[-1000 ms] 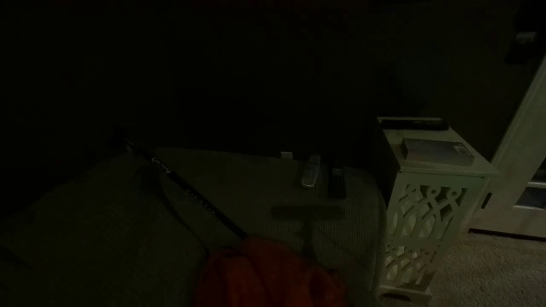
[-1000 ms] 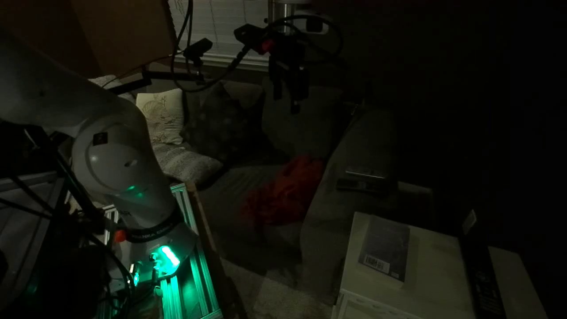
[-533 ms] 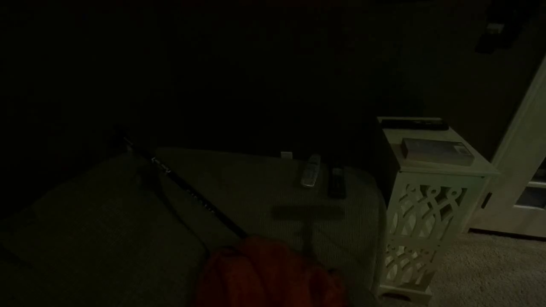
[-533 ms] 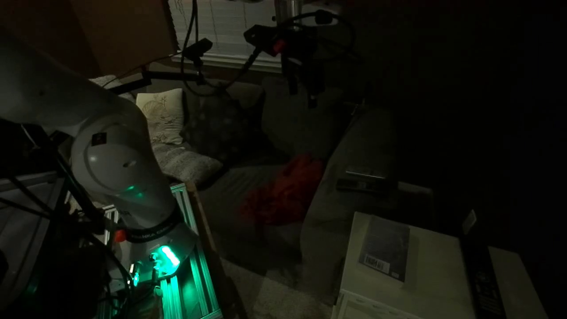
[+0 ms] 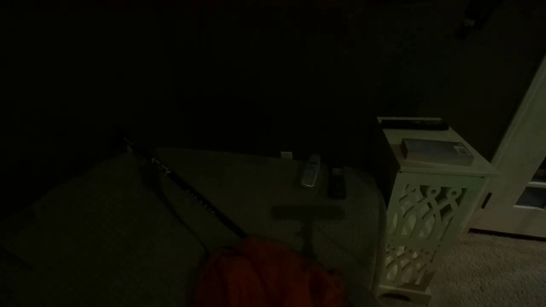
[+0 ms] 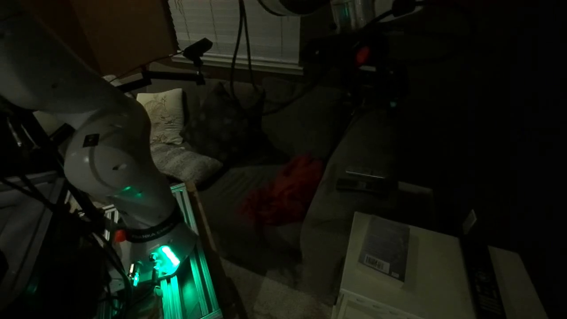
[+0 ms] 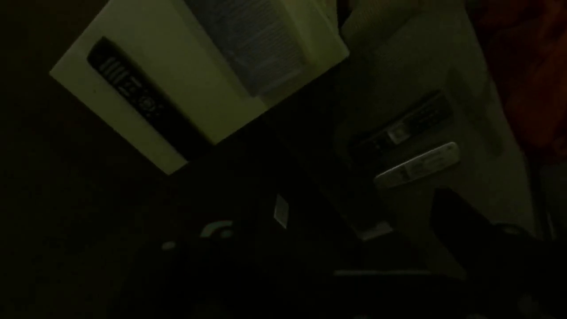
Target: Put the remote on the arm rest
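Observation:
The remote, a slim pale grey-white bar, lies on the sofa's arm rest in both exterior views (image 5: 311,171) (image 6: 365,173) and in the wrist view (image 7: 418,165). The arm rest (image 5: 239,179) has a dark ribbed-looking cover and also shows in an exterior view (image 6: 350,153). My gripper (image 7: 330,212) has its dark fingers wide apart with nothing between them. It hangs in the air above the arm rest and is very dark in an exterior view (image 6: 376,95). A small part of it shows at the top right of an exterior view (image 5: 469,23).
A black remote (image 5: 337,182) lies beside the pale one. A white lattice-sided stand (image 5: 435,204) next to the arm rest bears a book (image 5: 437,152) and another black remote (image 5: 413,124). A black pole (image 5: 192,192) and red cloth (image 5: 273,273) are on the sofa.
My gripper has moved right and come nearer the camera in an exterior view, over the arm rest. The remotes and stand have not moved.

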Robot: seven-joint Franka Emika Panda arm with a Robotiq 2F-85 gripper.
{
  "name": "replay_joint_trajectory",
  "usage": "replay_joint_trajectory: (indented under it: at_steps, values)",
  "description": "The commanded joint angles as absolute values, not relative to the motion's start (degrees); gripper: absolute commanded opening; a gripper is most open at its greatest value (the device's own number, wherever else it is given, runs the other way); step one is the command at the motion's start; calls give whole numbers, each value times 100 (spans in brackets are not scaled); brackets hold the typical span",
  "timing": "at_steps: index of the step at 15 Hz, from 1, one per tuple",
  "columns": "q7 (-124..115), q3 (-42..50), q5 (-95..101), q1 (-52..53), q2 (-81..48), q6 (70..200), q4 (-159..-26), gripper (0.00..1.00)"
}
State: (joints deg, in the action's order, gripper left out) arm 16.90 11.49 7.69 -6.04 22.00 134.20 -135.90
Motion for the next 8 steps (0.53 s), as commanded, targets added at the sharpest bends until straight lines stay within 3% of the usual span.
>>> replay_joint_trajectory:
  at_steps: [1, 6, 7, 8]
  values:
    - [2783, 1545, 806, -662, 1028, 12430, -12166, 100]
    - [2931, 1721, 582, -1011, -148, 11581, -10536, 100]
    - [3025, 1626, 719, -1021, 416, 11992, -11346, 100]
    - [3005, 1621, 709, -1087, 215, 11883, -11064, 100]
